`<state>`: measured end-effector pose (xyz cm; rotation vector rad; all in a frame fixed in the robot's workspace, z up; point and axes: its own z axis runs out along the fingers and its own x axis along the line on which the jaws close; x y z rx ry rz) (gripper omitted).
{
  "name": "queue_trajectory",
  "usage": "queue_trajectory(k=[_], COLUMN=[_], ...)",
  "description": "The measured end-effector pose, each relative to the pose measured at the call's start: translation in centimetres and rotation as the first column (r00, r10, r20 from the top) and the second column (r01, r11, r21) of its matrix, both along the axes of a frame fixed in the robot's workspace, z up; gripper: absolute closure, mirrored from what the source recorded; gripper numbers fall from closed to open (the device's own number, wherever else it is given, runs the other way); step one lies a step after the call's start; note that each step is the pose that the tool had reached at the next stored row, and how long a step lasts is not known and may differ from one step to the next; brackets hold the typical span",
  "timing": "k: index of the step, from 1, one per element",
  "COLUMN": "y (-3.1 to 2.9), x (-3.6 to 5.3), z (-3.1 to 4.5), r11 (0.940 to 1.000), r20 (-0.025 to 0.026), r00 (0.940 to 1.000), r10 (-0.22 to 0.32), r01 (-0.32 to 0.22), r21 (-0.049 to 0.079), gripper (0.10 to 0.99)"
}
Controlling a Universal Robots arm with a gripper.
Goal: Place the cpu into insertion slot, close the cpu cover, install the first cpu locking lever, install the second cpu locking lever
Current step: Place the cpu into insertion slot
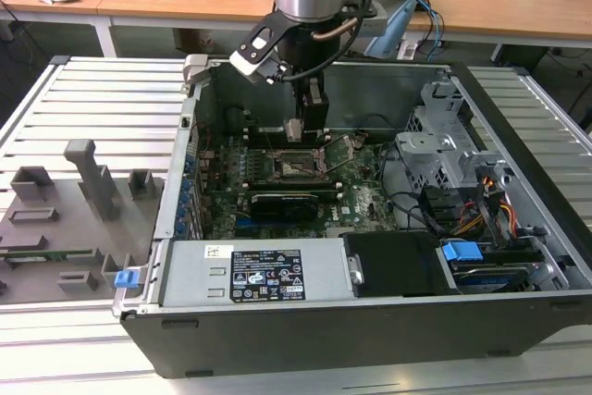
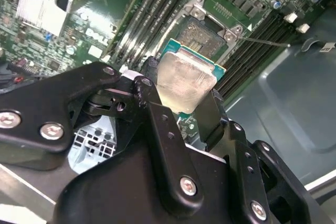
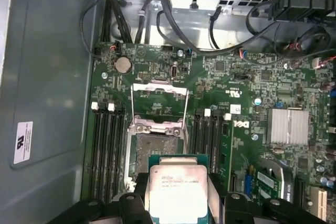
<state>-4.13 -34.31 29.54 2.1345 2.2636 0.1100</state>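
Second wrist view shows you the black end effector (image 2: 185, 95) clamped on the small flat square cpu with its dull silver-grey metal top (image 2: 184, 80), fingers (image 2: 212, 111) against opposite edges. You see the chip held above the green motherboard (image 3: 252, 93), near the open insertion slot (image 3: 157, 148), not seated. The thin dark-silver metal cpu cover (image 3: 160, 95) lies flipped open beside the slot.

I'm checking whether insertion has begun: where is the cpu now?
In both wrist views the cpu is clamped in the gripper, above the motherboard near the open socket, not seated.
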Motion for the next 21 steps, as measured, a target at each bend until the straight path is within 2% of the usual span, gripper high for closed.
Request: queue_trajectory(k=[5, 8, 15, 21], y=[0.69, 1.16, 1.33, 1.33], x=[0.00, 0.00, 0.00, 0.00], z=[-1.08, -2.02, -3.62, -4.70], r11=[0.9998, 0.9998, 0.9997, 0.9995], r20=[-0.0002, 0.0000, -0.0002, -0.0002], r00=[0.9998, 0.9998, 0.9997, 0.9995], r10=[-0.020, -0.020, -0.023, -0.031], r01=[0.020, 0.020, 0.023, 0.031], r21=[0.000, 0.000, 0.000, 0.000], gripper=[0.557, 0.557, 0.557, 0.557])
